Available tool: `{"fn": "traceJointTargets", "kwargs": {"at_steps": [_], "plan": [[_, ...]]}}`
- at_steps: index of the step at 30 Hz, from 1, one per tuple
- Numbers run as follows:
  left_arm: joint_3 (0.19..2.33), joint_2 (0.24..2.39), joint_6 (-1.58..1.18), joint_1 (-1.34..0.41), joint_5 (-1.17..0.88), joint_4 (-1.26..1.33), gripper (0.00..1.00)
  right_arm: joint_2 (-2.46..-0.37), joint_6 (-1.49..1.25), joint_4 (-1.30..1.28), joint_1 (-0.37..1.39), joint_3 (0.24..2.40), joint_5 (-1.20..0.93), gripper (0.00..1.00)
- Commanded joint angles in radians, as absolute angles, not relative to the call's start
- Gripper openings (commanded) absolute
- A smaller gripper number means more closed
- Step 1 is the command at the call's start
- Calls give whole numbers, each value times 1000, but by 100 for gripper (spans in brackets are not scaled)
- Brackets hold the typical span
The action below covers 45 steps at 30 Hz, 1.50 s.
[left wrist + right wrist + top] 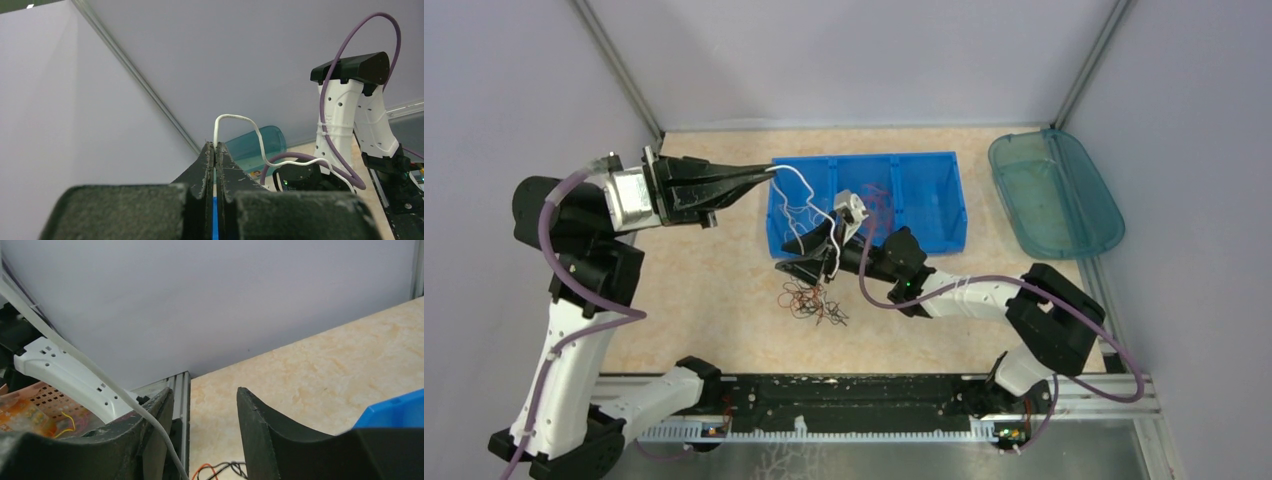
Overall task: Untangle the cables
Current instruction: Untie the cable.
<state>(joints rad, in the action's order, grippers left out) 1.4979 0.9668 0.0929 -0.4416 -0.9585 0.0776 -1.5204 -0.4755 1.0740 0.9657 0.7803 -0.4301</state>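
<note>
The cables (810,299) are white, red-orange and black, the bin (924,162) blue.

Table (714,290) bears blue bin (954,205); teal tray (1056,195); tangled cables (814,302).
</note>
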Motion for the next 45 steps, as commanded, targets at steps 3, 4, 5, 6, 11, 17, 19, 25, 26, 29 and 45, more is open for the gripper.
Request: {"fn": "traceJointTargets", "kwargs": {"at_steps": [3,4,5,6,11,17,19,25,26,29,45], "plan": [[1550,976,60,-440,-959,157,0,-1540,-499,1198,969,713,-357,45],[1554,977,64,-438,-954,166,0,-1545,-502,1209,969,696,-344,45],[1560,979,66,-438,-947,172,0,-1550,-507,1221,968,679,-332,45],[1570,985,75,-439,-938,174,0,-1554,-510,1232,969,664,-321,45],[1630,1012,98,-439,-878,222,0,-1573,-507,1249,978,611,-269,46],[1728,1057,162,-439,-804,280,0,-1577,-507,1245,985,581,-232,52],[1763,1074,183,-439,-792,287,0,-1576,-509,1229,985,578,-231,52],[1862,1117,250,-439,-774,299,0,-1557,-506,1201,989,550,-211,54],[1875,1124,262,-439,-771,299,0,-1550,-503,1193,989,545,-203,54],[1907,1137,296,-439,-760,301,0,-1535,-487,1150,990,537,-188,56],[2071,1216,500,-438,-654,362,0,-1545,-536,1190,991,436,-82,60]]}}
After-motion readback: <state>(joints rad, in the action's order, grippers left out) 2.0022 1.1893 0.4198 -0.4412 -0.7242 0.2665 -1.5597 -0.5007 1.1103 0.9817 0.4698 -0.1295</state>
